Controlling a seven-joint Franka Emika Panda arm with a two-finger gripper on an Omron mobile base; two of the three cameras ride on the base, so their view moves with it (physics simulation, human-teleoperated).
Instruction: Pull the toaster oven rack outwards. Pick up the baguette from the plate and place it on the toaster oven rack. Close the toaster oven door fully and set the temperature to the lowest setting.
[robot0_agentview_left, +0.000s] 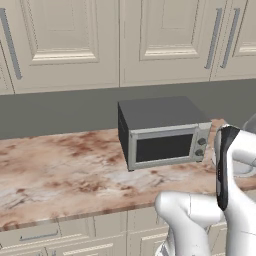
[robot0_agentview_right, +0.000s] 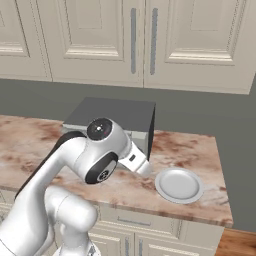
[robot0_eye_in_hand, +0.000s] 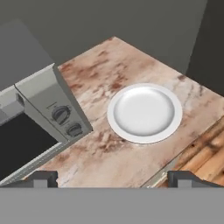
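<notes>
Two knobs (robot0_agentview_left: 201, 146) sit on the toaster oven (robot0_agentview_left: 162, 131) in left base view; toaster oven door (robot0_agentview_left: 164, 147) shut, cupboards (robot0_agentview_left: 120, 40) above. Right base view: arm hides oven front, plate (robot0_agentview_right: 179, 184) w/ no bread, on desk (robot0_agentview_right: 190, 150). Hand view: jaws (robot0_eye_in_hand: 112, 178) open wide, plate just past them, oven to their left.

Marbled brown-and-white desk (robot0_agentview_left: 60, 165) under cream cabinets, toaster oven (robot0_agentview_left: 162, 132) standing on it with door shut, white plate (robot0_agentview_right: 179, 184) lying just beside the oven
</notes>
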